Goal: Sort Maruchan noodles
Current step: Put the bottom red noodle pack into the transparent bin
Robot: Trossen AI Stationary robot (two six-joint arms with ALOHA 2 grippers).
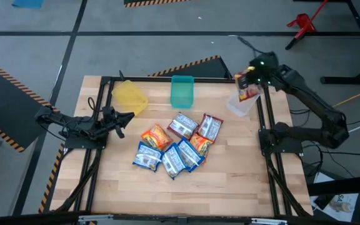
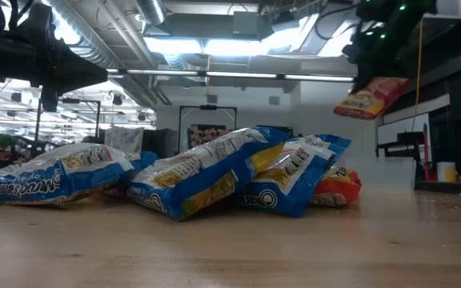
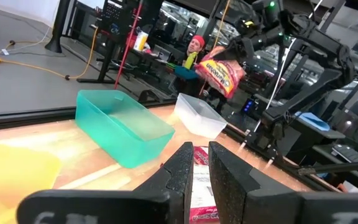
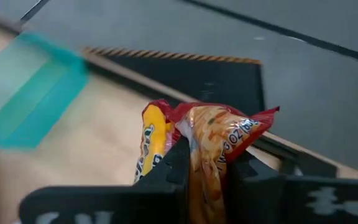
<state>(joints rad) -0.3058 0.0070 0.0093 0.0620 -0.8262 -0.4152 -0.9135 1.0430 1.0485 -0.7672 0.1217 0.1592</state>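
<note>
Teal bin point(image 4: 27, 93) blurred, edge-cropped.

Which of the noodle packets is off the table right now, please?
The red packet held in the right gripper, above the clear bin; the others lie piled mid-table.

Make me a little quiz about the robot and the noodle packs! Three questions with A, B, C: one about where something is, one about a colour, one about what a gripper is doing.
1. Where is the right gripper?
A. Over the clear bin
B. Over the yellow bin
C. On the pile of packets

2. What colour is the bin between the yellow and clear ones?
A. Pink
B. Teal
C. Black

3. What is the right gripper doing?
A. Open and empty
B. Pushing a bin
C. Shut on a red noodle packet

Answers:
1. A: the high view shows it at the table's right back corner, above the clear bin.
2. B: the high view shows a teal bin there.
3. C: the right wrist view shows the packet clamped between its fingers.

The left gripper waits by the yellow bin.
</note>
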